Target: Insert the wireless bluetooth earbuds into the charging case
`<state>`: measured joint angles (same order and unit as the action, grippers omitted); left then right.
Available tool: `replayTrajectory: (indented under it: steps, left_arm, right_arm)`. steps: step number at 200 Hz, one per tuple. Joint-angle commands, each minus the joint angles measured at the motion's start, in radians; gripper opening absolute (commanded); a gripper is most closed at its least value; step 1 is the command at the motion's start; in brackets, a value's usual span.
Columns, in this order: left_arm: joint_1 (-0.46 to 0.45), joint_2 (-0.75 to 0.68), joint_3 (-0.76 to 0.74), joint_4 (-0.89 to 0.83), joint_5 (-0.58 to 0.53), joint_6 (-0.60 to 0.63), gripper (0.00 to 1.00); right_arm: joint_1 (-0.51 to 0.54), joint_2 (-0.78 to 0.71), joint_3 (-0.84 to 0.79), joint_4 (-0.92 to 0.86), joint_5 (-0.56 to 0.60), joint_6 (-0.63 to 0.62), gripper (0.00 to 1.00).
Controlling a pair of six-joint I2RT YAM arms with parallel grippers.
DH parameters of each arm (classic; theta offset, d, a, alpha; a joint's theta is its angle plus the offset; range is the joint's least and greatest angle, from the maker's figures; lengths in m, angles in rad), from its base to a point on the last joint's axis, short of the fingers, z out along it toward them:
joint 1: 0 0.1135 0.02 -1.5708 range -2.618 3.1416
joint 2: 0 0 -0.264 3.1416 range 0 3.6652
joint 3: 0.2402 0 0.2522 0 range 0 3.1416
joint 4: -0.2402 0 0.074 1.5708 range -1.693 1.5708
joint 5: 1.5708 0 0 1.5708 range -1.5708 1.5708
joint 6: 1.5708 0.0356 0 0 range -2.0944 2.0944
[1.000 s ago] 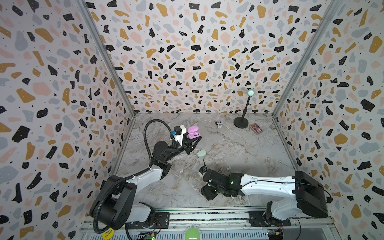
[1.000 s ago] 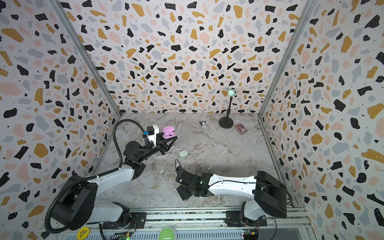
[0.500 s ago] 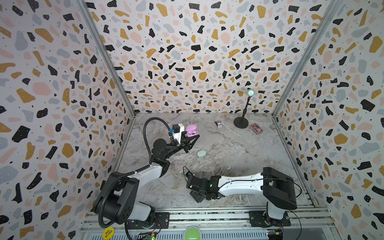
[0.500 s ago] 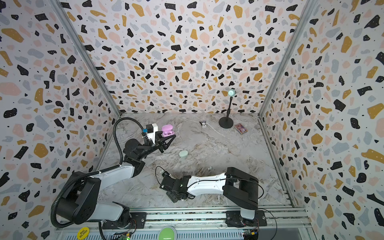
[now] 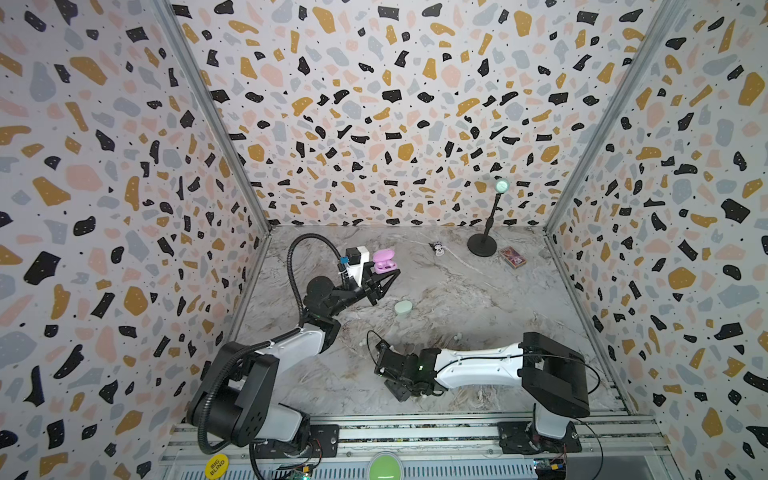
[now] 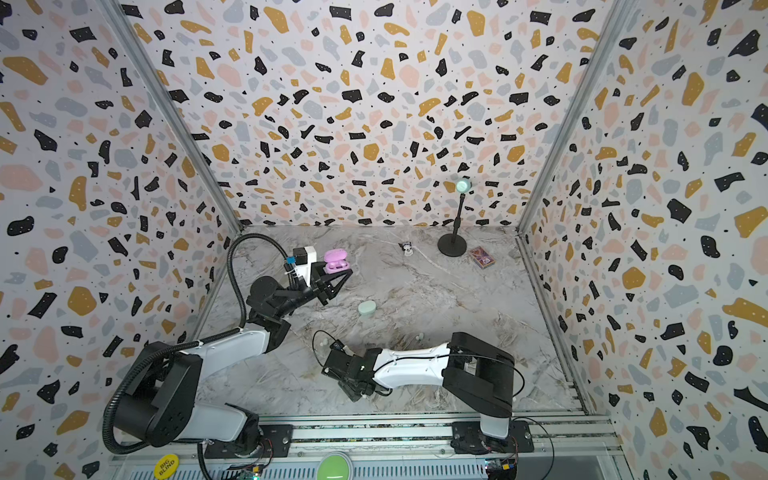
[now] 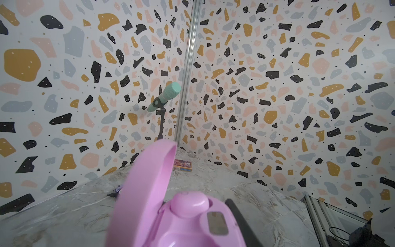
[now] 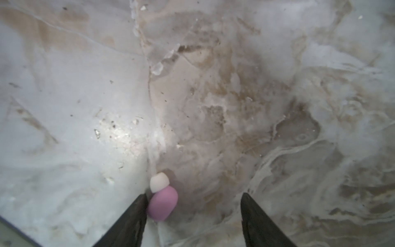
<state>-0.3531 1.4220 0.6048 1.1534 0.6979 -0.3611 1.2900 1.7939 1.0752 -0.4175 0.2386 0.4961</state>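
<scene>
left gripper [image 5: 384, 272]: is pinching the pink case from both sides, jaws pressed onto its base, and is carrying it over the left-rear part of the bench [image 5: 478, 299].
pink case [image 5: 383, 261]: is sitting between the left fingers with its lid swung up and open; in the left wrist view [image 7: 149, 192] the lid is standing tilted beside the base.
seated bud [image 7: 189, 202]: is resting as a rounded pink dome in one well of the pink case; the deck next to it is showing a small grey panel.
right gripper [image 8: 194, 194]: is pointing down at the bench near the middle of the front edge, jaws spread apart and gripping nothing.
pink bud [image 8: 163, 203]: is lying on the bench between the right fingers, just beside the inner face of one finger [image 8: 136, 213], its white tip pointing away from the gripper; whether it is touching that finger cannot be told.
mint case [image 5: 403, 308]: is lying closed near the middle of the bench, in both top views, apart from both grippers.
pale buds [image 5: 457, 337]: two small whitish specks are lying on the bench between the mint case and the right arm, well apart from each other.
mic [image 5: 501, 185]: is standing on a black stand near the right-rear corner.
card box [image 5: 512, 257]: is lying flat just beside the stand's base, toward the right edge.
</scene>
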Motion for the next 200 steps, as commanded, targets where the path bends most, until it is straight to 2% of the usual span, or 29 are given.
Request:
replayTrajectory:
  steps: [1,126,200]
  left_arm:
    - [0.007,0.005,0.029,0.072,0.015,-0.010,0.00]
    - [0.007,-0.005,0.028,0.078,0.017,-0.024,0.00]
    - [0.007,-0.005,0.027,0.079,0.017,-0.026,0.00]
  right_arm:
    - [-0.016,-0.035,-0.030,-0.067,0.027,0.000,0.70]
    - [-0.062,-0.073,-0.087,-0.071,0.050,-0.037,0.71]
    - [-0.086,-0.042,-0.048,-0.043,0.045,-0.070,0.71]
